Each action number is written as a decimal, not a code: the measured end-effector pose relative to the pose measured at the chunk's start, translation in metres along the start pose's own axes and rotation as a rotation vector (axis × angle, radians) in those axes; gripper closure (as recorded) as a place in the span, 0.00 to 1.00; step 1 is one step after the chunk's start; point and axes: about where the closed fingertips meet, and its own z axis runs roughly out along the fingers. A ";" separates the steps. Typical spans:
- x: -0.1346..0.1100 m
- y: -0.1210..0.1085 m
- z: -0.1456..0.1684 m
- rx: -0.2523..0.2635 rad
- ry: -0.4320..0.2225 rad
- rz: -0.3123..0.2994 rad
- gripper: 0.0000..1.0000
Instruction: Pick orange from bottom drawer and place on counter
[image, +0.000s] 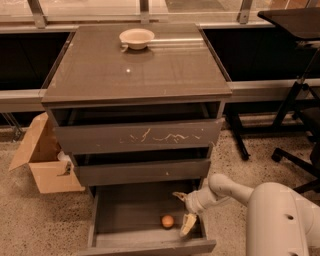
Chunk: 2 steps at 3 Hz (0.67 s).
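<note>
The orange (167, 221) lies on the grey floor of the pulled-out bottom drawer (125, 220), towards its right side. My gripper (183, 212) is inside the drawer just right of the orange, open, one finger up at the back and one cream finger (187, 224) down near the fruit. It is not touching the orange. The counter (135, 70) is the glossy grey-brown top of the cabinet above.
A cream bowl (136, 38) stands at the back of the counter. An open cardboard box (42, 160) sits on the floor left of the cabinet. Black desk legs and a chair base (295, 155) stand to the right. My white arm (280, 215) fills the lower right.
</note>
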 end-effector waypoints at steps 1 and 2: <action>0.007 -0.015 0.012 0.031 0.008 -0.043 0.00; 0.016 -0.028 0.032 0.038 0.010 -0.065 0.00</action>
